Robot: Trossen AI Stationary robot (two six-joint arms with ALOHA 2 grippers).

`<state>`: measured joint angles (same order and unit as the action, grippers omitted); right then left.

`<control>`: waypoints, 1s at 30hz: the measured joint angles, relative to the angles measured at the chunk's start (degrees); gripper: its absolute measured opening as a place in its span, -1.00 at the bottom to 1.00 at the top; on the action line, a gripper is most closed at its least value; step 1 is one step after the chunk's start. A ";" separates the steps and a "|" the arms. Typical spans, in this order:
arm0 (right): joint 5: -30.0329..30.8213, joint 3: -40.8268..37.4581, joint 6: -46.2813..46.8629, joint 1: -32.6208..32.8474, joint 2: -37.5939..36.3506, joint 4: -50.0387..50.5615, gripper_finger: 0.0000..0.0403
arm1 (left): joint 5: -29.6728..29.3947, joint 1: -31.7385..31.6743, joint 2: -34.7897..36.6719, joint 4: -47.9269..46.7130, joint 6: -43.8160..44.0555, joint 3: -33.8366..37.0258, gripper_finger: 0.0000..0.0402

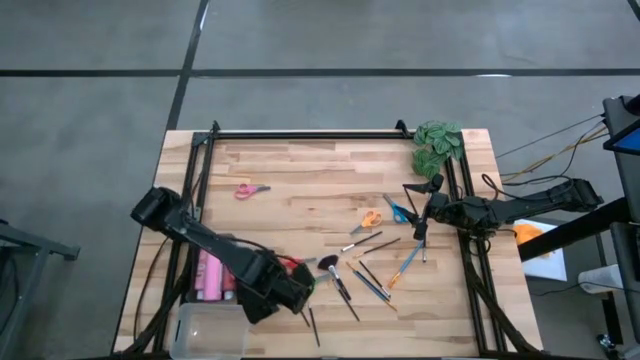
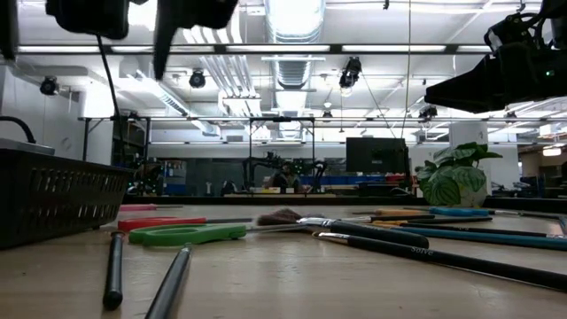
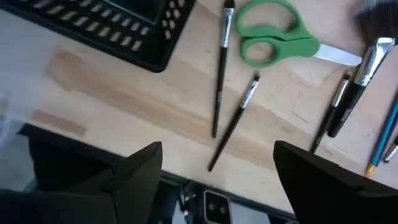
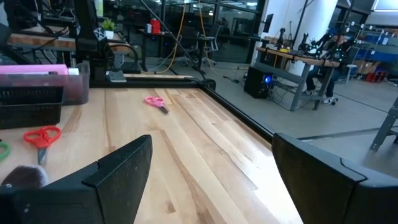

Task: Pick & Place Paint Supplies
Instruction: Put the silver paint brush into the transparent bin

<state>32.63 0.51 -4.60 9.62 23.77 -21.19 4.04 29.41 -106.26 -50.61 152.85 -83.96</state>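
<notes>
The left gripper [image 1: 300, 295] hovers near the table's [image 1: 300, 190] front edge, just beside the black basket [image 3: 124, 31], its fingers [image 3: 134, 171] spread wide and holding nothing. Below it lie the green scissors [image 3: 273, 40] and two thin dark brushes [image 3: 219, 74] side by side on the wood. The right gripper [image 1: 420, 212] hangs at the right side near the green leafy clump [image 1: 438, 145], fingers [image 4: 118, 171] also wide apart and empty. Between the arms lie more brushes [image 1: 375, 285], orange scissors [image 1: 371, 218] and blue scissors [image 1: 398, 210]. Pink scissors [image 1: 250, 190] lie apart toward the far side, red scissors [image 4: 41, 137] near the basket, and pink paint bottles [image 1: 211, 275] in a clear bin beside the basket
</notes>
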 joint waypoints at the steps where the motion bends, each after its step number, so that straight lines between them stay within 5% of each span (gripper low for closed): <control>1: 0.01 0.00 -0.09 -0.01 0.00 0.00 0.63 | -1.14 -0.11 -0.35 0.06 -0.29 0.04 0.53; 30: 0.01 0.00 0.04 -0.01 0.00 -0.02 0.63 | 1.74 -1.76 -14.09 4.42 -8.68 0.31 0.51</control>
<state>32.64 0.51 -4.56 9.61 23.77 -21.21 5.78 27.65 -120.35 -46.18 144.18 -83.66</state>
